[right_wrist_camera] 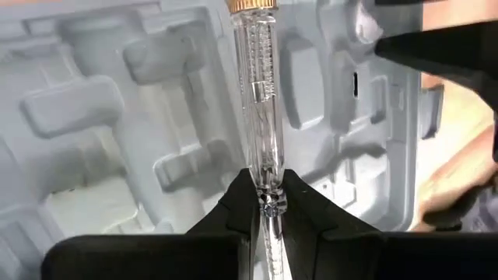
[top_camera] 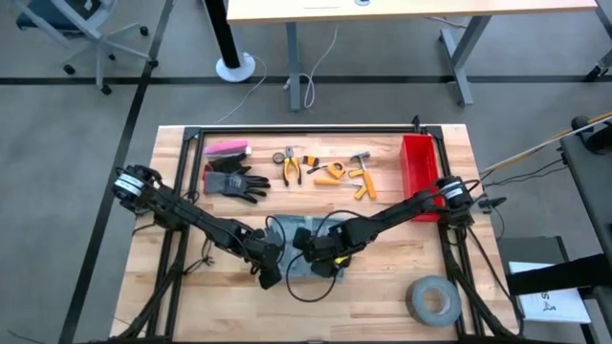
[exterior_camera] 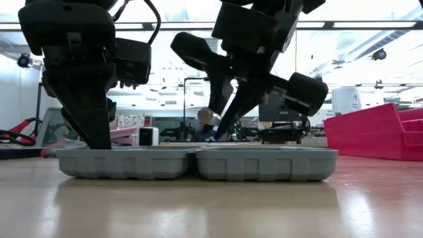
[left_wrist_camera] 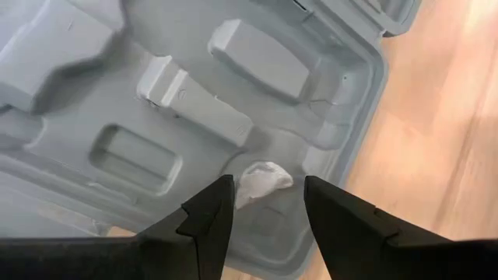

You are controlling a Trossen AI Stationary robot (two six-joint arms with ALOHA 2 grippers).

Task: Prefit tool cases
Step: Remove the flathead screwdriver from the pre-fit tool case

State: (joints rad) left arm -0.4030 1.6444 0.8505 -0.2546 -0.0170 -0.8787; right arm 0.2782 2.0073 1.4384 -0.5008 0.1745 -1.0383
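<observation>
- High view: the tool case [top_camera: 304,256] lies open and flat near the table's front middle. Both arms reach inward over it, the left gripper [top_camera: 269,271] at its left half, the right gripper [top_camera: 313,258] over its middle. Behind it lie black gloves [top_camera: 234,182], pliers [top_camera: 290,166] and a red bin [top_camera: 418,162]; a grey tape roll [top_camera: 432,299] sits at the front right.
- Low view: the case [exterior_camera: 196,162] rests with both halves flat on the wood, and both grippers reach down into it.
- Left wrist view: the left gripper [left_wrist_camera: 268,204] has its fingers spread apart, grasping nothing, just above the moulded slots [left_wrist_camera: 194,101].
- Right wrist view: the right gripper [right_wrist_camera: 267,194] is clenched on a clear-handled screwdriver [right_wrist_camera: 261,101], which points out over the case's moulded tray [right_wrist_camera: 117,109].
</observation>
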